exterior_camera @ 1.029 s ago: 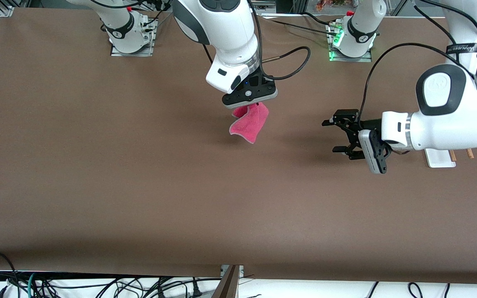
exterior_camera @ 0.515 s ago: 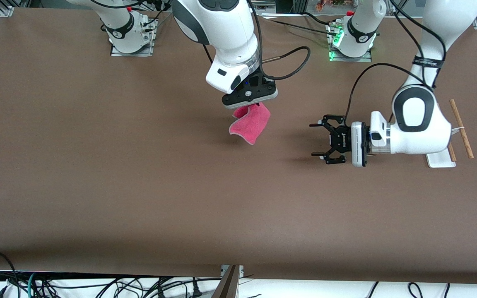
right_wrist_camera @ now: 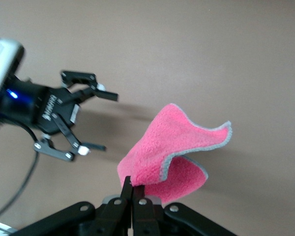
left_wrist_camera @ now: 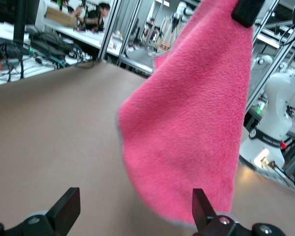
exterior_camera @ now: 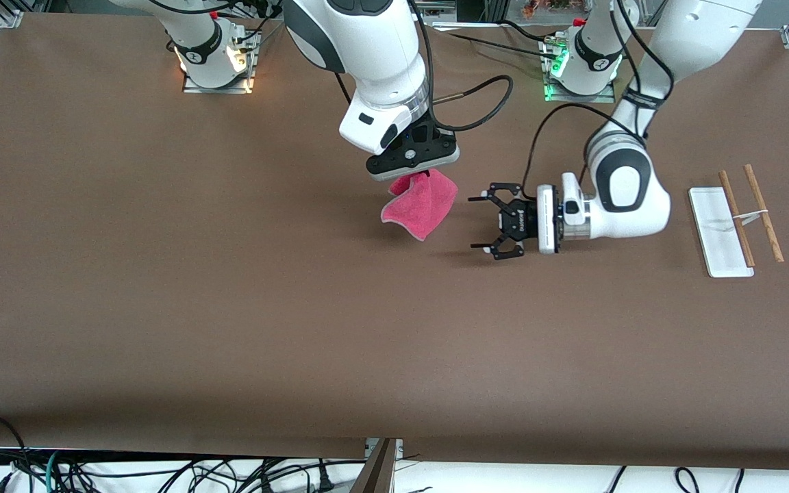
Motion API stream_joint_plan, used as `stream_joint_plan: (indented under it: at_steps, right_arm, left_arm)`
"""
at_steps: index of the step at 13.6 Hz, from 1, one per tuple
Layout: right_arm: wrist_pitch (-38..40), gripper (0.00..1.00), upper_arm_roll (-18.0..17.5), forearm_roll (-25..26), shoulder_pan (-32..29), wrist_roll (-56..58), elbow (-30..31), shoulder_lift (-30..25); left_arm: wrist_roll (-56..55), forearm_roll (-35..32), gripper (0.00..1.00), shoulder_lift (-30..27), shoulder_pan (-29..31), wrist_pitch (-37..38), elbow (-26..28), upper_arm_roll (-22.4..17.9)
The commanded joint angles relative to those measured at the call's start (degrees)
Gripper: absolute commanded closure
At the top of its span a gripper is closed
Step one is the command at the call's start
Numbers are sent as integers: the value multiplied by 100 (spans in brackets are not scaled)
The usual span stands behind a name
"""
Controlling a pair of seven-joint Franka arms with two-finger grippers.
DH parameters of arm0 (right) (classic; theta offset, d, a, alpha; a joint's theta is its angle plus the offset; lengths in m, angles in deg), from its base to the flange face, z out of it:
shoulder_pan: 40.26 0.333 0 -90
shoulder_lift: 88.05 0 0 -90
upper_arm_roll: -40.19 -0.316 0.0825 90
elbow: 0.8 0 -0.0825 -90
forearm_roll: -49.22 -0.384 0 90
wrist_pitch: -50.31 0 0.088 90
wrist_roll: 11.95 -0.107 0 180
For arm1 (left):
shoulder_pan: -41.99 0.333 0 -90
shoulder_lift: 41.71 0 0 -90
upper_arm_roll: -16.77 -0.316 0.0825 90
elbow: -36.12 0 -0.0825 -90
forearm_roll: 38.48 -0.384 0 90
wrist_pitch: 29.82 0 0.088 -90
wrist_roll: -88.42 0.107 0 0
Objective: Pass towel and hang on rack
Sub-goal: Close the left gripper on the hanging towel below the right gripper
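— Over the middle of the table, what do you see?

— The right gripper (exterior_camera: 416,171) hangs there in the air, pointing down. Its fingers are pressed together on one corner of the towel (exterior_camera: 420,203). The towel is pink-red and fuzzy, with a thin grey edge, and it hangs loose under the gripper, above the brown table (exterior_camera: 230,308), without touching it.

— And the other arm?

— The left gripper (exterior_camera: 490,222) is just beside the towel, on the side of the left arm's end of the table. It lies level and points at the cloth. Its two fingers are spread wide, and nothing is between them. A small gap is between the fingertips and the towel.

— Does the left wrist view agree?

— Yes. The towel (left_wrist_camera: 191,123) fills much of that view, hanging in front of the two open fingertips (left_wrist_camera: 64,209). In the right wrist view I see the closed fingers (right_wrist_camera: 132,194) pinching the corner of the towel (right_wrist_camera: 174,147), and farther off the left gripper (right_wrist_camera: 91,120) with its fingers apart.

— Where is the rack?

— The rack (exterior_camera: 720,233) stands near the left arm's end of the table, well apart from both grippers. It has a flat white base and two thin brown rods above it. No cloth is on the rods.
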Motion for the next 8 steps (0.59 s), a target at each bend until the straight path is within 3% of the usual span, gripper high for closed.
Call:
stream_joint_plan:
  at_steps: [1, 6, 8]
  right_arm:
    - [-34, 100, 14, 80, 30, -113, -35, -60]
    - [-43, 100, 14, 80, 21, -113, -35, -60]
    - [-43, 100, 14, 80, 21, -113, -35, -60]
  left_arm:
    - [634, 768, 0, -69, -284, -103, 307, 1]
    - [1223, 1622, 0, -78, -355, -147, 641, 414]
    - [1364, 1763, 6, -86, -355, -147, 747, 459]
